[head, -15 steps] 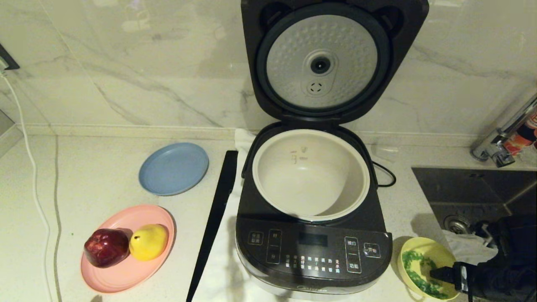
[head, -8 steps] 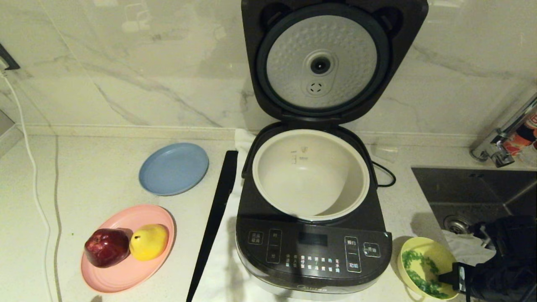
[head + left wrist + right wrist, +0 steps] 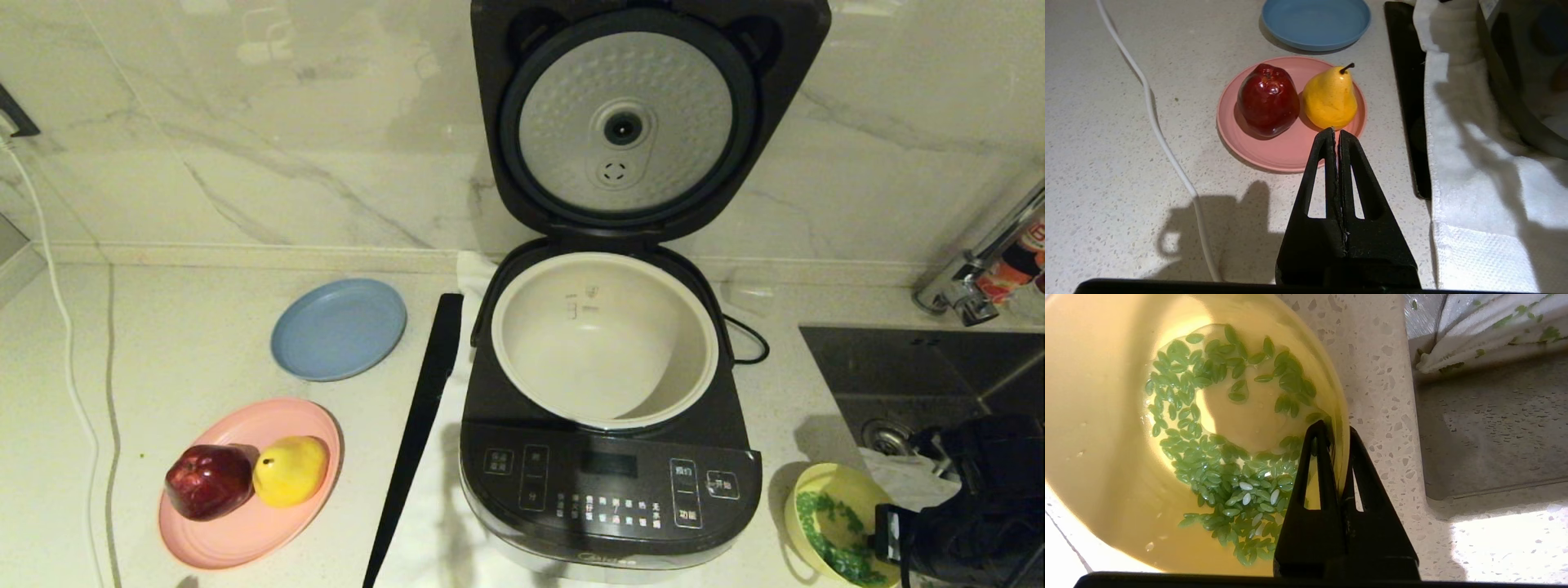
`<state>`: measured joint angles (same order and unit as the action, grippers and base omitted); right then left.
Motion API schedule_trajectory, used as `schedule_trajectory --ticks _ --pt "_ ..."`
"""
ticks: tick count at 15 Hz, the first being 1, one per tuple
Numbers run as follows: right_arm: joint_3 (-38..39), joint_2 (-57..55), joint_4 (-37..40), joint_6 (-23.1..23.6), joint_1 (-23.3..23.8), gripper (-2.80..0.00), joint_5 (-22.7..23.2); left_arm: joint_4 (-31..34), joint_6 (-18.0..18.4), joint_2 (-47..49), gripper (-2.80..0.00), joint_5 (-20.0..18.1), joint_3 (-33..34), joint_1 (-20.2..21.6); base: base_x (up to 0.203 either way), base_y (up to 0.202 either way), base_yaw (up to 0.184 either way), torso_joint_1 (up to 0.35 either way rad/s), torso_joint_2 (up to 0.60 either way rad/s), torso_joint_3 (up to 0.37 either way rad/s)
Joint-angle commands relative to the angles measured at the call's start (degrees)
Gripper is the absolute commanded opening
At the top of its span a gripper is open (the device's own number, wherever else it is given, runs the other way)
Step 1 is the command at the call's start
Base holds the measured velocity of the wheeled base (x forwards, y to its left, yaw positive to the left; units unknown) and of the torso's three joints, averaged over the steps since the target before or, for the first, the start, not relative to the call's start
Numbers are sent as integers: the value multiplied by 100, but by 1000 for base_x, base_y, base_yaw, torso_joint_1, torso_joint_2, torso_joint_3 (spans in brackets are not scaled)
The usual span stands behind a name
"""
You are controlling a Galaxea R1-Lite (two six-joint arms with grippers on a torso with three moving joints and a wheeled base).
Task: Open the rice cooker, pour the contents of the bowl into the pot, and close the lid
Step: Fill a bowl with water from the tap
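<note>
Right gripper pinched rim of yellow bowl, one finger inside wall, other outside. Bowl sat on counter just right of rice cooker, beside sink. Green grains lay in shallow liquid in bowl. Lid stood upright, open; cream pot exposed. Left gripper pressed together, empty, hovering near pink plate with apple and pear.
</note>
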<state>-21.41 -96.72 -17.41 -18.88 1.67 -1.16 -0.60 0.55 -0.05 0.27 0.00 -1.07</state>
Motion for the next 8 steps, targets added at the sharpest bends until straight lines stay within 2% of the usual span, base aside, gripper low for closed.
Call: schedule_trajectory --ticks 1,3,5,8 --pt "-13 106 -8 -14 2 -280 -18 -2 -2 -4 -280 0 25 2 0 0 0 0 0 0" --pt "-55 378 18 -53 24 -280 -19 -2 -2 -4 -280 0 18 2 0 0 0 0 0 0" --pt "-194 735 100 -281 88 -280 -30 -2 -2 -4 -280 0 19 2 0 0 0 0 0 0" --pt "-734 1179 825 -345 519 -280 10 -2 -2 -4 -280 0 18 2 0 0 0 0 0 0"
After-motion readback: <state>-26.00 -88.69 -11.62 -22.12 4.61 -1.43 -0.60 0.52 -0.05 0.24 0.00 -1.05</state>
